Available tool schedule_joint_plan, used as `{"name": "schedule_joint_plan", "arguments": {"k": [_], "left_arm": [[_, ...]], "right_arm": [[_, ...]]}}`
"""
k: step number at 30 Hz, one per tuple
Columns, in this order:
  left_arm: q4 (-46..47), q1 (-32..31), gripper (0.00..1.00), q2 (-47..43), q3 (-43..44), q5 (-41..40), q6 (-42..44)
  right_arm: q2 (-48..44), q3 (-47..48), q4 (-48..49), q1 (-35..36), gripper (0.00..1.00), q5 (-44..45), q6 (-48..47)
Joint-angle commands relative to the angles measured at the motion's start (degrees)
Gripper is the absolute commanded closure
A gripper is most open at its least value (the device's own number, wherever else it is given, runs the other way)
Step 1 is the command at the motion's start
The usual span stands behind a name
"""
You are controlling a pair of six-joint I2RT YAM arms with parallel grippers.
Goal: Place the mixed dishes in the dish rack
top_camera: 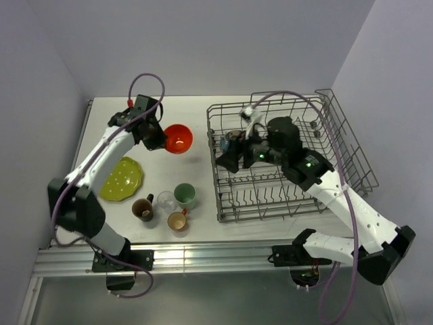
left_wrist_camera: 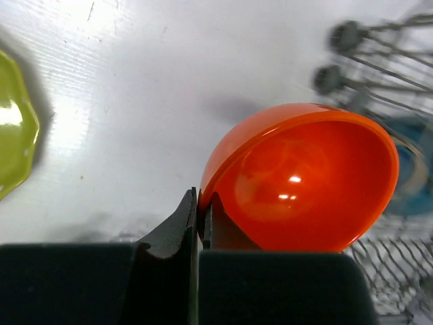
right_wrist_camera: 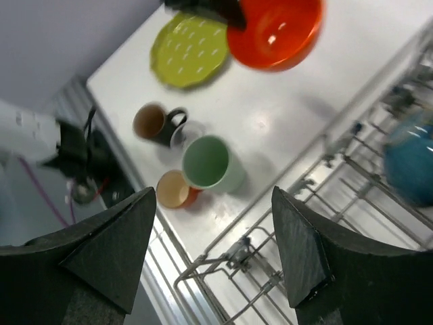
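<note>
Yellow-green plate [top_camera: 122,179] lies at the table's left, beside the left arm, which stretches away from its base and bends right at the wrist. The left gripper [top_camera: 157,139] is pressed together on the rim of the orange-red bowl [top_camera: 178,138], just left of the dish rack [top_camera: 264,196]. Nearer the bases cluster the dark brown mug [top_camera: 143,208], clear glass [top_camera: 166,200], pale green cup [top_camera: 185,195] and small orange cup [top_camera: 177,221]. The right arm folds back over the rack, and the right gripper [right_wrist_camera: 213,196] hangs spread wide, holding nothing, near the blue bowl [right_wrist_camera: 409,162] inside the rack.

My left wrist view cuts the yellow-green plate [left_wrist_camera: 13,122] off at its edge; the dish rack [left_wrist_camera: 346,35] and blue bowl [left_wrist_camera: 413,162] beyond look too blurred for detail.
</note>
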Motion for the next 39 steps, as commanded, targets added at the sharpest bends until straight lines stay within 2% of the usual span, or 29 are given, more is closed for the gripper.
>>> {"name": "schedule_joint_plan", "arguments": {"k": [1, 8, 16, 19, 26, 33, 39], "left_arm": [[-6.2, -2.9, 1.00, -8.8, 1.2, -1.7, 4.2], [-10.6, -8.0, 1.00, -19.5, -6.4, -4.3, 3.8], [-8.9, -10.4, 1.00, -23.9, -13.1, -2.6, 2.6], [-9.1, -11.6, 1.00, -23.8, -13.3, -2.5, 2.2], [-9.8, -14.8, 1.00, -24.6, -12.2, -2.3, 1.4], [-10.5, -15.2, 1.00, -25.8, -9.9, -0.9, 1.5], [-9.4, -16.1, 1.00, -27.9, -9.0, 3.5, 1.8]], "right_arm": [[2.1, 5.9, -3.1, 7.5, 0.24, 5.9, -10.4], [6.3, 13.3, -7.9, 15.1, 0.30, 12.3, -18.4], [12.4, 19.7, -13.2, 23.1, 0.32, 13.9, -23.2], [17.0, 21.2, -14.9, 25.0, 0.33, 12.3, -24.5], [25.8, 23.0, -15.9, 29.1, 0.34, 14.8, -25.9], [29.1, 22.9, -15.5, 32.1, 0.34, 16.6, -25.8], [30.8, 20.9, -12.5, 33.5, 0.34, 22.6, -26.8]]}}
